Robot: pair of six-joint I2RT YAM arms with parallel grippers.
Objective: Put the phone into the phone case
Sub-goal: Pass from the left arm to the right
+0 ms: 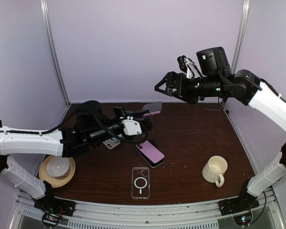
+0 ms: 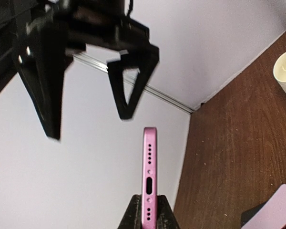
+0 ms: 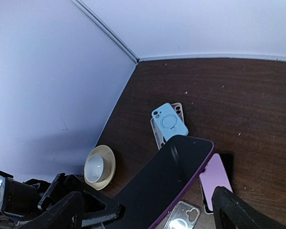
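Note:
My left gripper (image 1: pixel 144 118) is shut on a pink-purple phone (image 1: pixel 153 109) and holds it in the air above the back of the table. In the left wrist view the phone (image 2: pixel 149 157) stands edge-on, its port end facing the camera, pinched between my fingers (image 2: pixel 165 213). In the right wrist view its black screen (image 3: pixel 167 183) faces up. My right gripper (image 1: pixel 164 87) is open and empty, above and just right of the phone; its jaws are not yet around the phone. A clear case (image 1: pixel 140 182) lies flat near the front. A lilac case (image 1: pixel 150 152) lies mid-table.
A light blue case (image 3: pixel 170 121) lies on a pale one at left of centre. A cream mug (image 1: pixel 215 170) stands at the front right. A white bowl on a tan saucer (image 1: pixel 57 168) sits at the front left. Walls enclose the back and sides.

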